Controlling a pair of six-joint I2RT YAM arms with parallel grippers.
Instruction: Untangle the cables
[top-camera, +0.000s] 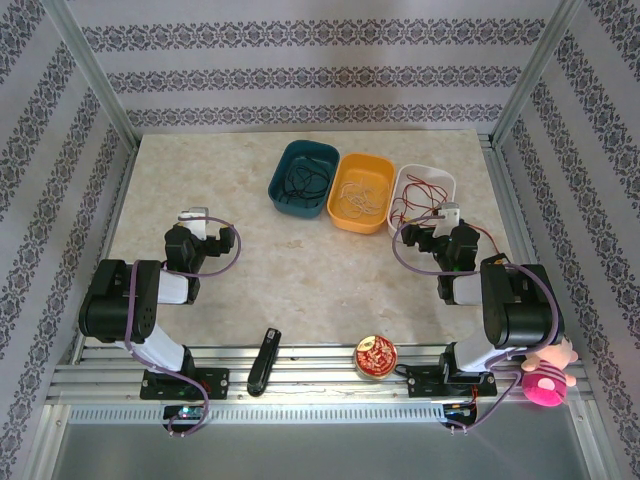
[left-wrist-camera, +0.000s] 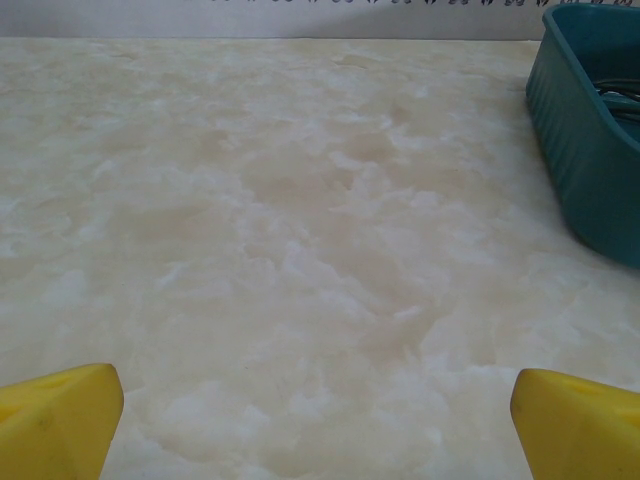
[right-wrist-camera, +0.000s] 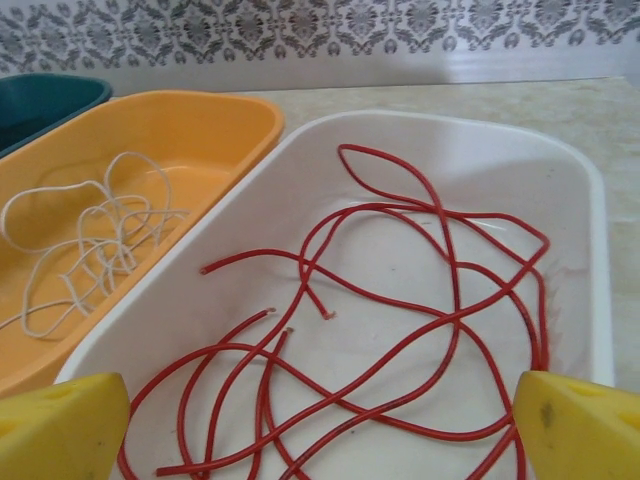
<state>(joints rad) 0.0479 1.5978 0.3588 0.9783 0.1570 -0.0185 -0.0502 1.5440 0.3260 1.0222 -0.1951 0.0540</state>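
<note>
The cables lie sorted by colour in three bins at the back of the table. Black cables are in a teal bin, white cables in an orange bin, and red cables loop loosely in a white bin. My right gripper hangs open at the white bin's near edge, above the red strands and holding nothing. My left gripper is open over bare table, left of the teal bin.
Along the near edge lie a black pen-like object and a round red tin. A pink plush toy sits by the right arm's base. Patterned walls and metal posts enclose the marble tabletop.
</note>
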